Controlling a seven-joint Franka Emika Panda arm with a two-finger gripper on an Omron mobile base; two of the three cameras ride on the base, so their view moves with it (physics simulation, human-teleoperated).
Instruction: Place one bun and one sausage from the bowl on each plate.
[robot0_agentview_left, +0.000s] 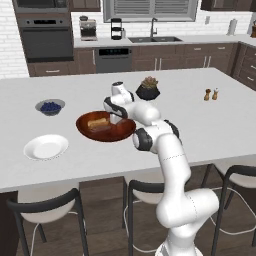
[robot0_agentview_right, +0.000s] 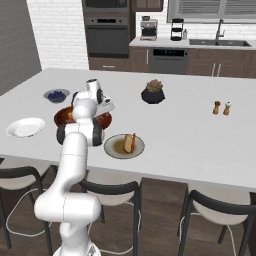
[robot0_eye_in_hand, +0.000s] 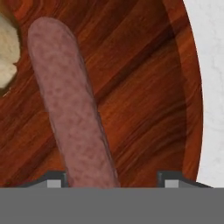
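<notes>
No legible text, labels or numbers on anything.

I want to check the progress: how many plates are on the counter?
2: the white plate is empty, left of the bowl; the cream-rimmed plate, beside the arm, holds a bun.

Two rear base views share the bowl; hand view hovers close above.

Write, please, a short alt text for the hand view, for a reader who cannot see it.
A reddish-brown sausage lies on the glossy wooden bowl, reaching down toward the jaws at the bottom edge. Part of a pale bun shows at upper left, and white counter at right.
</notes>
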